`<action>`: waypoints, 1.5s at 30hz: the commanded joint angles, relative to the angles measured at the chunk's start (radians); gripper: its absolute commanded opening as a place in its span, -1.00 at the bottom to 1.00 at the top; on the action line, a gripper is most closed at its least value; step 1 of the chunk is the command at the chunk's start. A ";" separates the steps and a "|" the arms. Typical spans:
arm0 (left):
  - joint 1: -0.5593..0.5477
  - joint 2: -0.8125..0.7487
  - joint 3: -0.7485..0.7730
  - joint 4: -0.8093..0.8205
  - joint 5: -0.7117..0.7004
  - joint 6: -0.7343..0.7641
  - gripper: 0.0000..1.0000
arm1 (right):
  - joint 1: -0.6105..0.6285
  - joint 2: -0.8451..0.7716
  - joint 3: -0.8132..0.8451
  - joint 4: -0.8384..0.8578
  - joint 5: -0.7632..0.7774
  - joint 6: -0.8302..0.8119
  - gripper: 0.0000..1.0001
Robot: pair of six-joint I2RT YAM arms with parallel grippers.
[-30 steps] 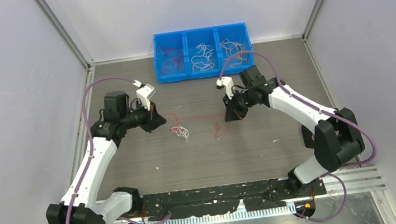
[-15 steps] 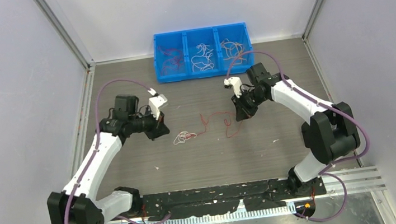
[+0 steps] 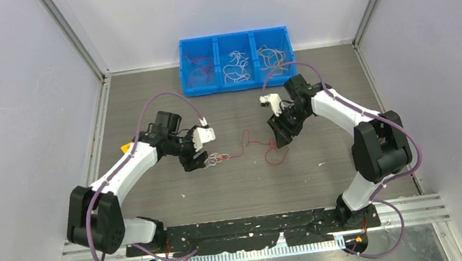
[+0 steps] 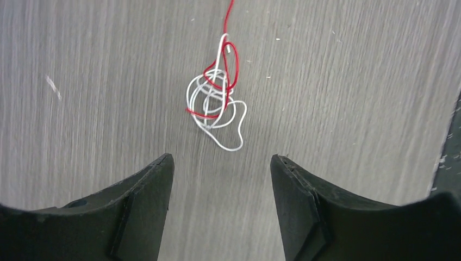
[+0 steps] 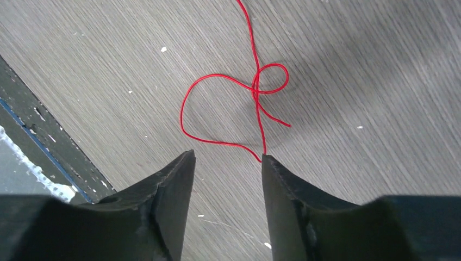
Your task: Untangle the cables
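Observation:
The cables lie on the grey table between my two arms. A small tangle (image 3: 219, 159) (image 4: 216, 103) of white and red wire sits just ahead of my left gripper (image 3: 201, 159) (image 4: 222, 159), which is open with nothing between its fingers. A single red wire (image 3: 246, 140) runs from the tangle to the right and ends in a loose loop (image 3: 275, 159) (image 5: 228, 106). My right gripper (image 3: 277, 139) (image 5: 227, 155) stands open right over that loop. The wire's end touches the tip of its right finger (image 5: 272, 174), at the edge of the gap.
A blue bin (image 3: 240, 85) with three compartments stands at the far edge, holding red, white and orange wires. A black plate (image 3: 259, 223) runs along the near edge. Grey walls and metal rails close in both sides.
Both grippers have opened and let go of the wires. The taut red wire has gone slack onto the table. My left arm came down toward the tangle.

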 commanded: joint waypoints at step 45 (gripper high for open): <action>0.176 -0.264 -0.062 0.022 0.088 -0.084 0.25 | 0.395 0.330 0.208 0.577 -0.229 0.248 0.51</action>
